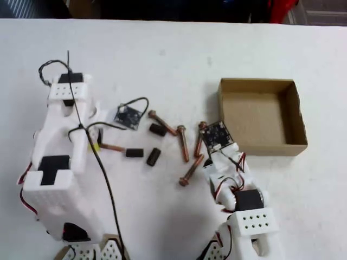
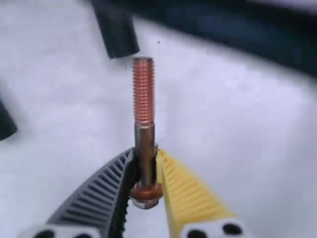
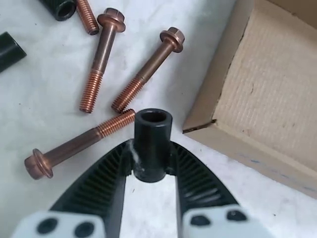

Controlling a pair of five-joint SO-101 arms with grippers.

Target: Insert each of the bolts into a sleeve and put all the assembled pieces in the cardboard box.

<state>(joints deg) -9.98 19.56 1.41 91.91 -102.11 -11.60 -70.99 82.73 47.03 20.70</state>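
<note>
The bolt [image 2: 143, 114] is in my left gripper [image 2: 145, 153], pinched on the plain shank just above its flanged head. My grey and yellow fingers are closed hard against it. Its long axis runs straight out from my fingertips with the threaded end leading. In the high view it lies level, left of centre, with the thread toward frame right and its tip just beside a loose sleeve [image 1: 134, 153].

My right gripper [image 3: 151, 148] is clamped on a black sleeve [image 3: 152, 144]. Its axis is in line with my fingers and its open bore is at the far end. A corner of the cardboard box [image 3: 267, 84] is close by, and the box sits open-topped right of centre in the high view.

Four loose bolts [image 1: 182, 142] lie at mixed angles mid-frame on the white table [image 1: 162, 54], between my two arms. Two other sleeves [image 1: 154, 156] lie to their left. A dark strip of room runs along the top edge beyond the table.
</note>
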